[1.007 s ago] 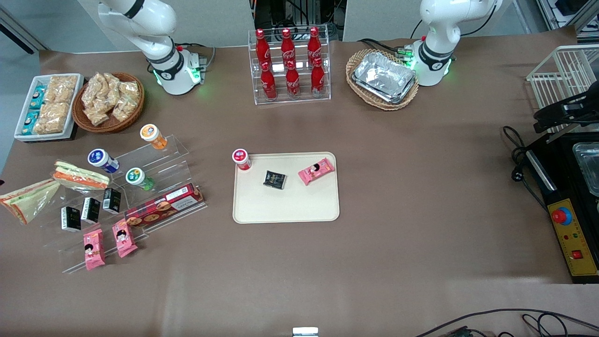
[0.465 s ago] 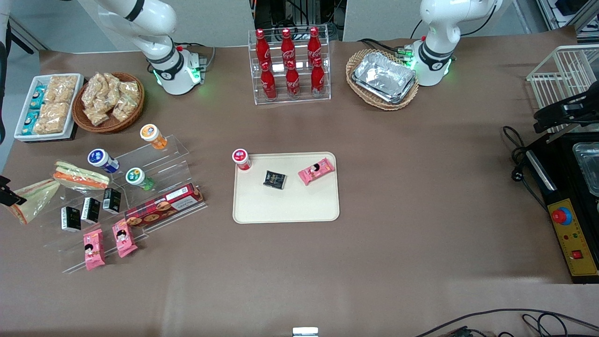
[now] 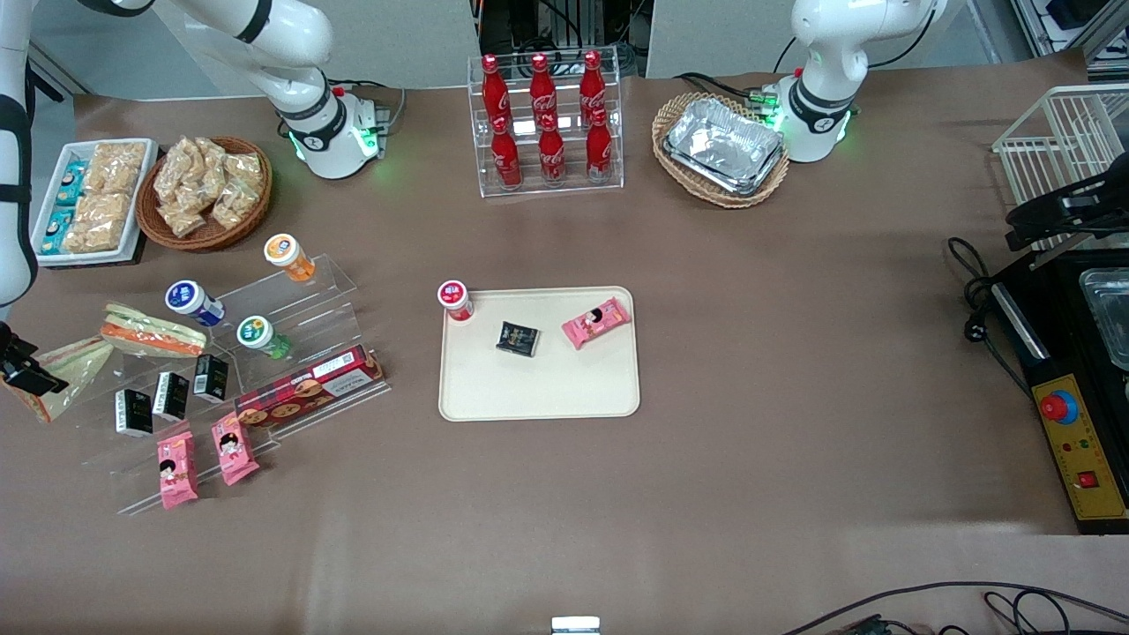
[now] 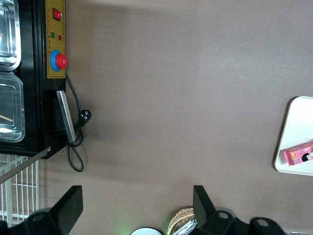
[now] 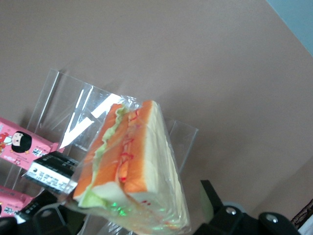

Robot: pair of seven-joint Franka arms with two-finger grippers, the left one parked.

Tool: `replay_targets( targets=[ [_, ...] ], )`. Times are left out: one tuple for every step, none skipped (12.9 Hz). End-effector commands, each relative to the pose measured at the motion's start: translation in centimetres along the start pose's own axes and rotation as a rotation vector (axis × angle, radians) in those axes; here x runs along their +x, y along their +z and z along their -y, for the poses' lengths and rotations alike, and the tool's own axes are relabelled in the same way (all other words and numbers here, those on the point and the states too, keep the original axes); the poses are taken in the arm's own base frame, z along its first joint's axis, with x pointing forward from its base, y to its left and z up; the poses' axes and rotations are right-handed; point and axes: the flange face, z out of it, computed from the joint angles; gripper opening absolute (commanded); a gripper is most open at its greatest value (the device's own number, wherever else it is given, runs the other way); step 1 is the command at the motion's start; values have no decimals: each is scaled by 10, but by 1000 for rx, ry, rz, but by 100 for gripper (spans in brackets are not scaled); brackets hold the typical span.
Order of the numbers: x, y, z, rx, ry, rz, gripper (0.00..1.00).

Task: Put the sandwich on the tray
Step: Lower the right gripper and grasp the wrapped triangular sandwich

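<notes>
Gripper (image 3: 22,370) is hovering over the sandwich (image 3: 71,370) at the working arm's end of the table, fingers spread, straddling it. It should be closing across the bread faces gently before carrying to the tray (image 3: 538,392).

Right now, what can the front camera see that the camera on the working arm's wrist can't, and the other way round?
Only the front view shows the tray, already carrying a red-capped bottle, a black packet and a pink snack, plus the cola rack.

Only the right wrist view shows the sandwich's filling up close: orange and green layers between pale bread.

Both show the sandwich by the clear acrylic stand, with the pincer at it, toward the working arm's end of the table.
</notes>
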Motion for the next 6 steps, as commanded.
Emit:
replay_targets(
  targets=[
    [0,-1,-1,17,-30,-15,78],
    [1,-2,-2,17,-41,-15,66],
    [1,-3,-1,16,-39,-10,48],
    [1,-3,-1,17,-34,-8,38],
    [2,-4,-1,16,-42,-10,31],
    [2,-6,-1,18,-45,-13,28]
  ],
)
